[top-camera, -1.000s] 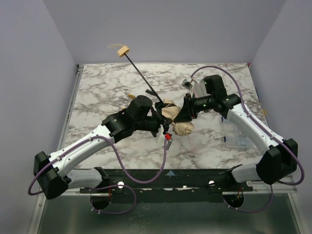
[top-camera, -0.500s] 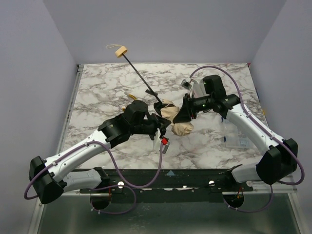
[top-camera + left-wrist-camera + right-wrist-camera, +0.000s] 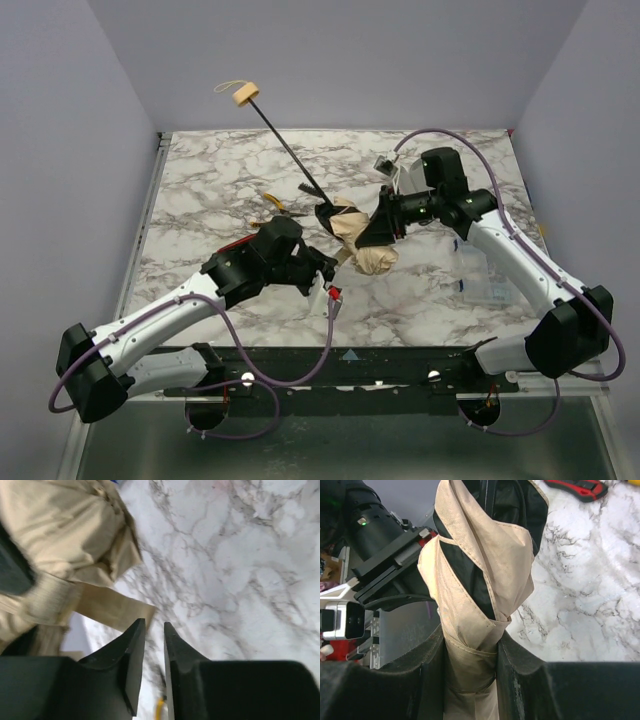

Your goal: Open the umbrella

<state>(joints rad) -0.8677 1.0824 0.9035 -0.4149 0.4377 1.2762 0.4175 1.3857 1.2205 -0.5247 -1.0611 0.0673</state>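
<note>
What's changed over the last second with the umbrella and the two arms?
The left tool pulled back from the umbrella toward the near edge, now nearly closed on nothing. The handle knob shifted slightly up-left. The right tool stays clamped on its folded fabric.

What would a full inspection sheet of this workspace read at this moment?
Surface: white marble-pattern table with grey veins.
Job's things: umbrella, canopy folded; its shaft slants up to the far left, with the handle knob in the air.
Clutter: red-handled tool and yellow-handled pliers beyond the left arm; clear plastic packet by the right arm.
Grippers: right gripper shut on the umbrella's canopy; left gripper empty, fingers almost together, near the fabric.
Cables: purple cables loop from each arm.
Surroundings: plain grey walls on three sides; some clutter seen beyond the table.
</note>
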